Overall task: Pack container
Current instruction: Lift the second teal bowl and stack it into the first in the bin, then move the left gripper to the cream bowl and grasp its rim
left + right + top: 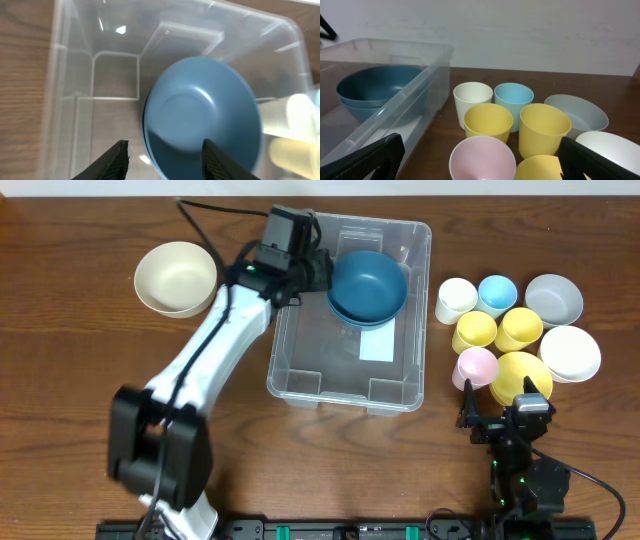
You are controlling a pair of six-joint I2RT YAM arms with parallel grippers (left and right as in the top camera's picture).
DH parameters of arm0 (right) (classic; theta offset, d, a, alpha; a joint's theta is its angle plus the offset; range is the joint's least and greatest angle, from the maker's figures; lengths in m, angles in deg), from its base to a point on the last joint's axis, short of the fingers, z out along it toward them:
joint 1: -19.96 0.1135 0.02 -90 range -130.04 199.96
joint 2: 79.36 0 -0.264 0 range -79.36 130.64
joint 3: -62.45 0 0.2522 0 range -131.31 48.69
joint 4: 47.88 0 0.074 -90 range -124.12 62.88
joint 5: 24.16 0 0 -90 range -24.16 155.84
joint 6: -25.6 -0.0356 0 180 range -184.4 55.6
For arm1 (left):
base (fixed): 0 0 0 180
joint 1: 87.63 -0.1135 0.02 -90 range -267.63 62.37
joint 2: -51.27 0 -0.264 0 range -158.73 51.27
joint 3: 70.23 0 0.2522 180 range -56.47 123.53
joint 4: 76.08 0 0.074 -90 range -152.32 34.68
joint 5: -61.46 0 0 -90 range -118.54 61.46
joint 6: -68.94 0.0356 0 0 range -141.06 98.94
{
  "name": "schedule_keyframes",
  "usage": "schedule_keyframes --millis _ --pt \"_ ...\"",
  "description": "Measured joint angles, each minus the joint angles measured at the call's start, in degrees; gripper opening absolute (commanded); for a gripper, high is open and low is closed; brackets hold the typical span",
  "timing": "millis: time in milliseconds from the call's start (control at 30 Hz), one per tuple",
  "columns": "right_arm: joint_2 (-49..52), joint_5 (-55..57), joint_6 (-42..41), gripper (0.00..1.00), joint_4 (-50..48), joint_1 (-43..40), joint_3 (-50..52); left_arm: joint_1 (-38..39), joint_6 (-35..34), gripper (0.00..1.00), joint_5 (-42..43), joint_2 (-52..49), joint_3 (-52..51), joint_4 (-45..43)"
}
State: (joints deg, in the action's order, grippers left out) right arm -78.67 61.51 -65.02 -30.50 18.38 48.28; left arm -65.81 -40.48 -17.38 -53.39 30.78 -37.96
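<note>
The container (318,352) is a large clear plastic bin at the table's middle, with a white label (377,345) on its base. Two stacked dark blue bowls (367,285) sit in its far right part. My left gripper (318,272) is open at the bin's far left side, next to the bowls. In the left wrist view the jaws (165,155) straddle the near rim of the blue bowls (205,110) inside the bin (115,75). My right gripper (505,415) is open and empty at the front right, in front of a pink cup (482,155).
A cream bowl (176,277) sits far left. Right of the bin stand a white cup (456,300), light blue cup (497,293), two yellow cups (474,332), a yellow bowl (520,375), grey bowl (553,299) and white bowl (569,352).
</note>
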Motion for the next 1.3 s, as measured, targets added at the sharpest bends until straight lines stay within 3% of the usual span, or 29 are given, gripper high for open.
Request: schedule_keyframes --millis 167,367,500,667,800,1033,1300 --pt "0.00 0.00 -0.02 0.99 0.00 -0.02 0.00 0.04 0.02 0.48 -3.23 8.48 0.11 7.65" --pt "0.00 0.00 -0.02 0.99 0.00 -0.02 0.00 -0.46 0.07 0.49 -17.55 15.32 0.24 20.94" --pt "0.00 0.00 -0.02 0.99 0.00 -0.02 0.00 -3.89 -0.17 0.63 -26.27 17.64 0.24 27.28" --pt "0.00 0.00 -0.02 0.99 0.00 0.00 0.00 -12.02 -4.85 0.72 -30.27 18.27 0.24 31.80" --pt "0.00 0.00 -0.02 0.99 0.00 0.00 0.00 -19.23 -9.25 0.74 -29.05 18.27 0.24 30.71" --pt "0.00 0.00 -0.02 0.99 0.02 -0.02 0.00 -29.79 -13.77 0.75 -17.84 17.53 -0.39 26.84" --pt "0.00 0.00 -0.02 0.99 0.00 -0.02 0.00 -37.20 -18.40 0.75 -7.41 7.45 -1.31 24.02"
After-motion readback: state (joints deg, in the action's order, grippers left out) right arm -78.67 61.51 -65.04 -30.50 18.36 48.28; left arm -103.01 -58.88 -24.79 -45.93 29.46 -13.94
